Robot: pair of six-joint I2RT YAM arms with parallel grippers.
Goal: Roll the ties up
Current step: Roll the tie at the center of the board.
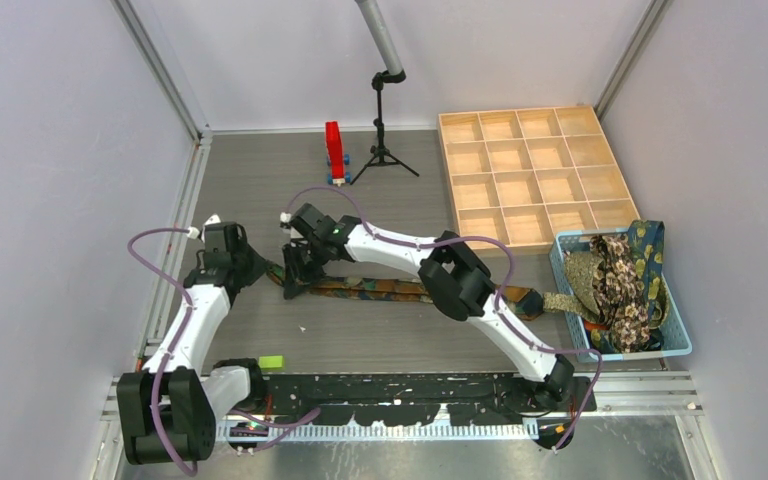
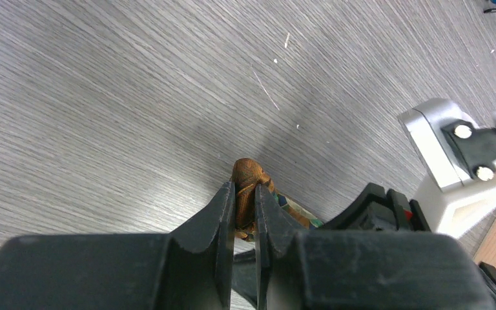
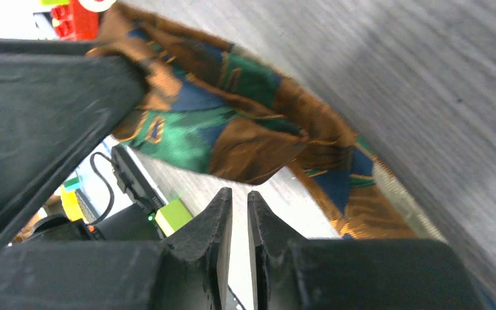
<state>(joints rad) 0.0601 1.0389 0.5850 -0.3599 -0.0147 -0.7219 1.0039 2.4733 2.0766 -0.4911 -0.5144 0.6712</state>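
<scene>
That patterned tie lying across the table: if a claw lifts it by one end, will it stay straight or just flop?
Likely flop: the tie is thin fabric that sags in soft folds in the right wrist view. Probably light, since the left claw pinches its curled end with just the tips. Pushed, it would probably bunch rather than slide.

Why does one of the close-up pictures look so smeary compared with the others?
Right wrist view: the table is streaked and soft, the tie slightly blurred, the lower-left background washed out white. Left wrist view: the table's grain is crisp, with a soft shadow beyond the tie's end. Top view: evenly lit and sharp.
</scene>
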